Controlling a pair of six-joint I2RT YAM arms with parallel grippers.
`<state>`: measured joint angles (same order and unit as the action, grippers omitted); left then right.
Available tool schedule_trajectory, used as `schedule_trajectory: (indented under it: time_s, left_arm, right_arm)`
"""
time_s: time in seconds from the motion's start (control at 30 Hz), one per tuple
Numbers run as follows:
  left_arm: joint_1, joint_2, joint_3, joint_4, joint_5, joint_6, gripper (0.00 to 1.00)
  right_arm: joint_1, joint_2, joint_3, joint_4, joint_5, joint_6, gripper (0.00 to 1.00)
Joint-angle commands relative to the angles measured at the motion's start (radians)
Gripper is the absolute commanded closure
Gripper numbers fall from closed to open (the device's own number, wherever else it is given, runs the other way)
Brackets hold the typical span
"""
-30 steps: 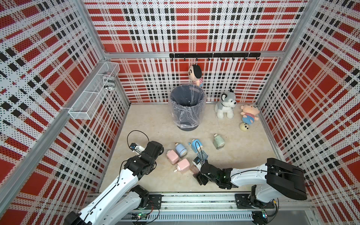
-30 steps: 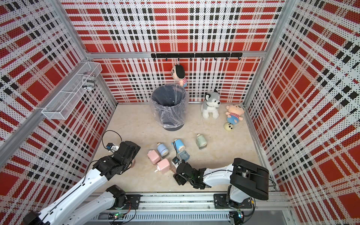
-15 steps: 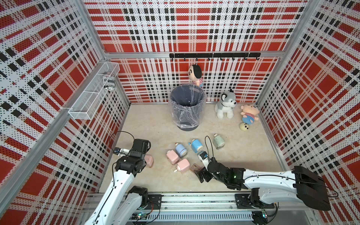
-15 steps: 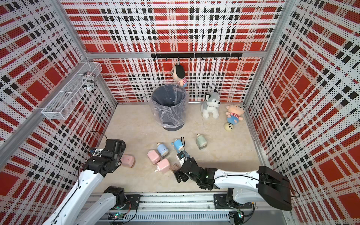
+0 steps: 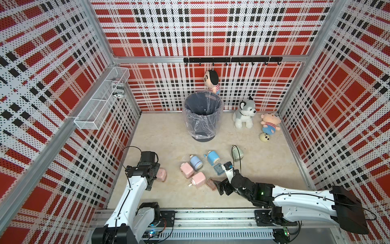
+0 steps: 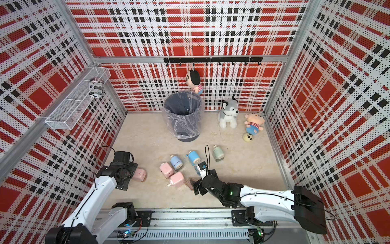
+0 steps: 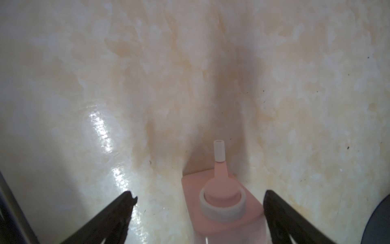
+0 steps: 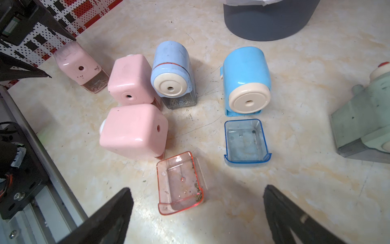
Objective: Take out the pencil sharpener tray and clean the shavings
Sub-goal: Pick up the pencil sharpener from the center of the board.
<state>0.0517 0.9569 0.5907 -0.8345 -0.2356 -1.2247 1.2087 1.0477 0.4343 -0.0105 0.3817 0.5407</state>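
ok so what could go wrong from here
The pink tray lies flat with shavings in it; a poor pinch by the open right gripper may tip them onto the table. The pink sharpener sits off-centre in the open left gripper, so closing may shove it sideways.

Both top views high, front-on over the whole tabletop (image 5: pixel 160 135) (nearly identical); wrist views close, floorward.

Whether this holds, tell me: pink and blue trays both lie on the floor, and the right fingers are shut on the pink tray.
No: the right wrist view shows the right fingers open, apart from the pink tray. Both it and the blue tray lie out on the floor.
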Motion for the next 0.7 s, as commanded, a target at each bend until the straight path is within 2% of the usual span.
schedule_trajectory:
  time_s: [0.0,0.37,0.53,0.67]
  left_arm:
    - [0.011,0.029,-0.008,0.025,0.042,0.024,0.05]
    - [0.01,0.073,-0.022,0.035,0.086,0.0,0.02]
    - [0.003,0.126,-0.023,0.044,0.104,0.005,0.06]
    - [-0.017,0.143,-0.013,0.054,0.106,-0.008,0.12]
  right_arm:
    - [-0.003,-0.014,-0.019,0.037,0.013,0.036,0.0]
    - [-0.011,-0.005,-0.043,0.089,-0.001,0.031,0.0]
    - [-0.012,-0.004,-0.046,0.096,-0.012,0.028,0.0]
    - [-0.012,-0.005,-0.052,0.106,-0.013,0.028,0.0]
